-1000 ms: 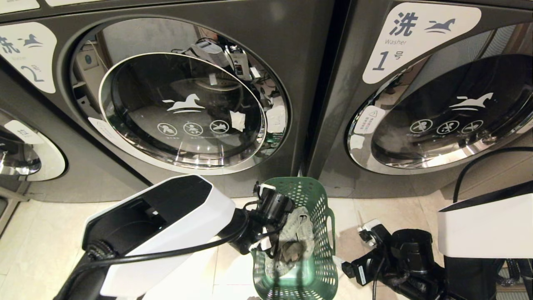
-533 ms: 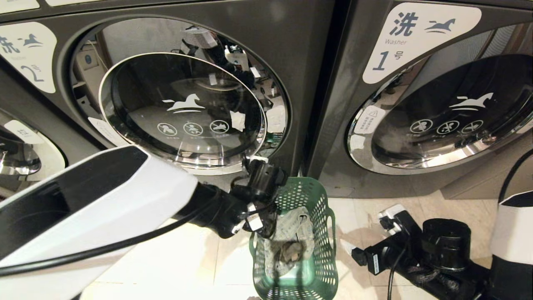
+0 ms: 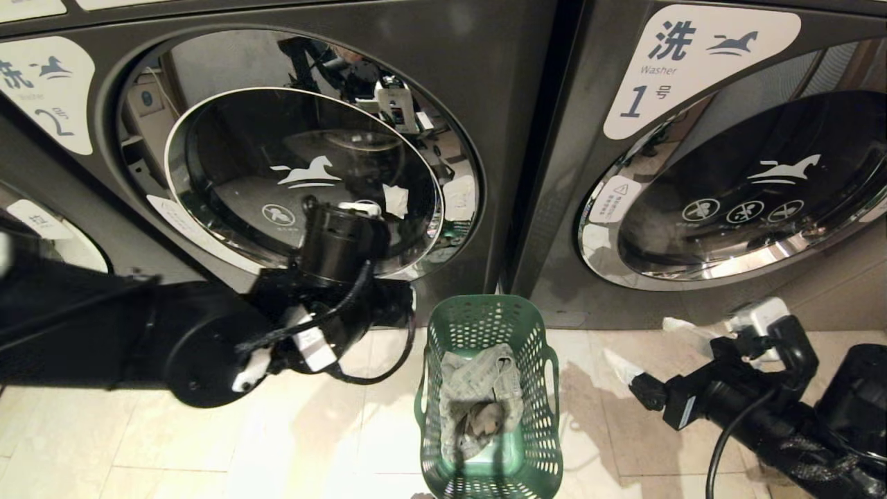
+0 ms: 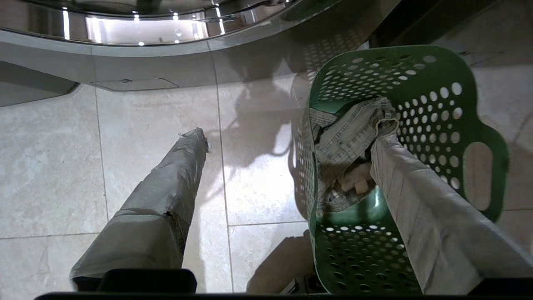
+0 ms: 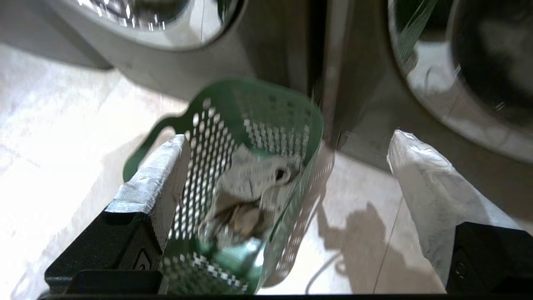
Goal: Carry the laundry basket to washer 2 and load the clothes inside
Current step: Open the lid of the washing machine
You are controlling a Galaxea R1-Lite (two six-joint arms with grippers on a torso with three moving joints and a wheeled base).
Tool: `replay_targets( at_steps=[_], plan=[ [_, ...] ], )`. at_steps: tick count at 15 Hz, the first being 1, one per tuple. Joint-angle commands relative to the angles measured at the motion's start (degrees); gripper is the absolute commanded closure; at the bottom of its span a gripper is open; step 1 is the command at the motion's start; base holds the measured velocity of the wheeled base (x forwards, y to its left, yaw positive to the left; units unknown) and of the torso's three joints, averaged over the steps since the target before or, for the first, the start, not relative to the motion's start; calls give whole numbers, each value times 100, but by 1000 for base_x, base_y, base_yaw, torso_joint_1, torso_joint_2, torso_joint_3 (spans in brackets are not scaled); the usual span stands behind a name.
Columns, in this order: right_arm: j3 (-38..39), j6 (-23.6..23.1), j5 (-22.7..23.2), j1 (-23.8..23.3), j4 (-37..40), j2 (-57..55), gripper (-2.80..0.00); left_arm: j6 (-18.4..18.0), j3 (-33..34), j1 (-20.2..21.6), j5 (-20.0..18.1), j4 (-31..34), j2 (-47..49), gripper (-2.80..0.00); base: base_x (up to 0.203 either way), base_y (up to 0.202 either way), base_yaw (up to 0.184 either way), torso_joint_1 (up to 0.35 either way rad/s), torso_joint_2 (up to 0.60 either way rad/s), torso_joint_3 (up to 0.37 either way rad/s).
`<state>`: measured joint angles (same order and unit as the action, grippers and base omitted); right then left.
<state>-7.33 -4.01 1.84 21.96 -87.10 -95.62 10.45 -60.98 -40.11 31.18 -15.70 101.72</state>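
Observation:
The dark green laundry basket (image 3: 535, 430) stands on the tiled floor in front of the seam between two washers. The clothes (image 3: 478, 388), a grey-beige bundle, lie inside it. Washer 2 (image 3: 305, 180) is behind and to the left, its round glass door shut. My left arm (image 3: 326, 291) hangs before that door. In the left wrist view my left gripper (image 4: 287, 137) is open, one finger over the floor, the other above the clothes (image 4: 345, 137) and basket (image 4: 416, 83). My right gripper (image 3: 648, 346) is open, right of the basket (image 5: 266, 108), holding nothing.
Washer 1 (image 3: 748, 201) stands right of washer 2, door shut. A third washer's door (image 3: 28, 256) shows at the far left edge. Pale floor tiles (image 3: 173, 436) lie left of the basket. A black cable (image 3: 721, 443) trails from my right arm.
My left arm has lifted away from the basket's left rim and swung up-left before washer 2's door. My right arm has shifted right and up. The basket has stayed in place.

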Motion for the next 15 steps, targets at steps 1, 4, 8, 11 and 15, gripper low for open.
replay_targets(
  at_steps=[1, 4, 8, 11, 15],
  plan=[
    [-3, -23, 1, 2, -56, 860, -280, 23, 561, 127, -256, -15, -1324, -280, 0, 0, 0, 0, 0, 0],
    [341, -114, 0, 2, -56, 1489, -280, 40, 1282, 320, -502, 5, -2495, -280, 0, 0, 0, 0, 0, 0],
    [701, -227, -199, -56, 263, 2596, -280, 40, 2608, 558, -724, 13, -3889, -280, 0, 0, 0, 0, 0, 0],
    [726, -493, -429, -1016, 1609, 3629, -280, -20, 3452, 1203, -878, 117, -4804, -280, 0, 0, 0, 0, 0, 0],
    [738, -638, -486, -2242, 3412, 5643, -280, -430, 4129, 3202, -1177, 307, -5737, -280, 0, 0, 0, 0, 0, 0]
  ],
)
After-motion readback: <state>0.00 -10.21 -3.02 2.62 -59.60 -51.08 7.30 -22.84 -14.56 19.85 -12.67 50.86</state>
